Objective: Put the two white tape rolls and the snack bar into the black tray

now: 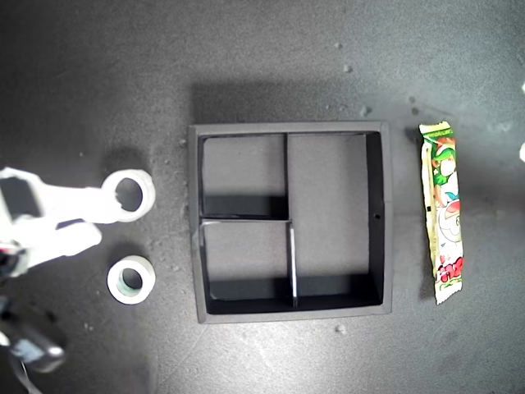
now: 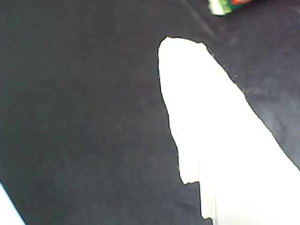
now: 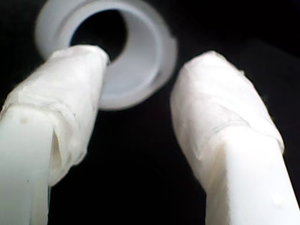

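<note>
Black tray (image 1: 373, 217) compartments bare, tape rolls (image 1: 133, 195) and snack bar (image 1: 443, 212) outside

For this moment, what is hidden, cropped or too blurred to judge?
- My first tool: its wrist view is overexposed to one white finger, so open or shut cannot be told; the exterior view does not show it.
- Snack bar: only a cropped end appears in the first wrist view.
- Larger tape roll: my second tool covers part of its rim in the exterior view; contact is unclear.
- Second arm: cut off at the exterior view's left edge.
</note>
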